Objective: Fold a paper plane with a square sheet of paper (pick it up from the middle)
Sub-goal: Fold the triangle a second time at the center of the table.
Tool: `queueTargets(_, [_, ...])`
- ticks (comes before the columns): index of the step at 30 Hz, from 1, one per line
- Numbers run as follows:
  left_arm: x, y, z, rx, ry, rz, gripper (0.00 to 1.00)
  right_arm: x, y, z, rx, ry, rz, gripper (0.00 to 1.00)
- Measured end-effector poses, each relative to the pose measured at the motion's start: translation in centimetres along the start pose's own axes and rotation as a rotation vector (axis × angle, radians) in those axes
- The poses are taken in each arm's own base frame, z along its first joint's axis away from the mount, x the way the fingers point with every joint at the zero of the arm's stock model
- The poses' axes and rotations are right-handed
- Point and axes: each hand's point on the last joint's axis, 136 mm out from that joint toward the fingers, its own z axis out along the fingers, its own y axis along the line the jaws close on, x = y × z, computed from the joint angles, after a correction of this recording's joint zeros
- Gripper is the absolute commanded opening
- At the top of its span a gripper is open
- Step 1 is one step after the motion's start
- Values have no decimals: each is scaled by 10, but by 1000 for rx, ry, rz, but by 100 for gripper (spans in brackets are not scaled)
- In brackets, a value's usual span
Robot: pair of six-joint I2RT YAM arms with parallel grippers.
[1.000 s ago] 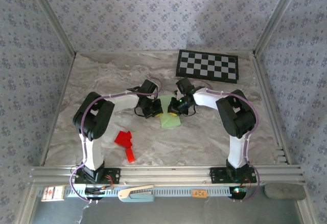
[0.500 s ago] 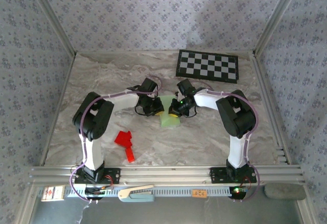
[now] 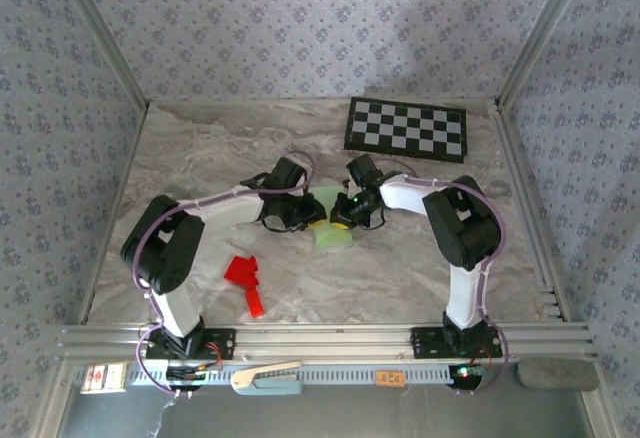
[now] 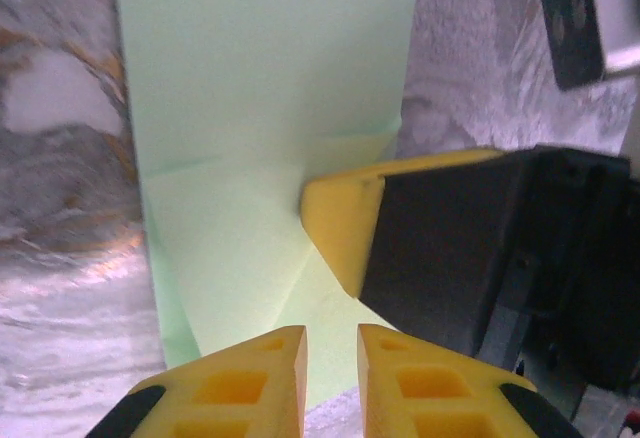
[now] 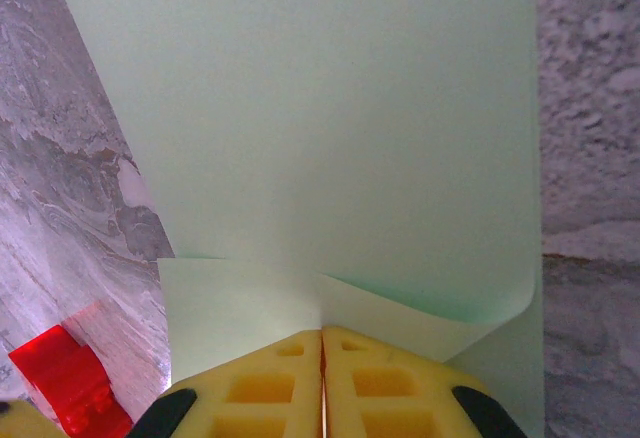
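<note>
Flanking one green sheet [image 3: 335,236], left gripper [image 4: 331,343], right gripper [image 5: 322,340]; one checkerboard [image 3: 407,126]

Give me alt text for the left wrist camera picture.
A creased pale green sheet lies on a marbled table. The left gripper shows yellow fingers slightly apart at the bottom; the right gripper presses its yellow tip on it from the picture's right.

Pale green sheet [image 5: 330,138], black-and-white checkerboard [image 3: 406,128]
</note>
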Motion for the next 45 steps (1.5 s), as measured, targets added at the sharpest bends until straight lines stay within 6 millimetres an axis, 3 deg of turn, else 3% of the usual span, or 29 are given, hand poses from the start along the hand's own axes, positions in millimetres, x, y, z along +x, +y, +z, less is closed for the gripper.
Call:
queueTargets(7, [11, -4, 5, 1, 24, 13, 17, 0, 0, 0, 0, 0, 0, 10])
queueTargets(17, [18, 12, 20, -41, 70, -2, 12, 0, 0, 0, 0, 1, 0, 9])
queueTargets(45, [18, 43, 26, -162, 58, 34, 9, 1, -1, 0, 3, 4, 3, 9])
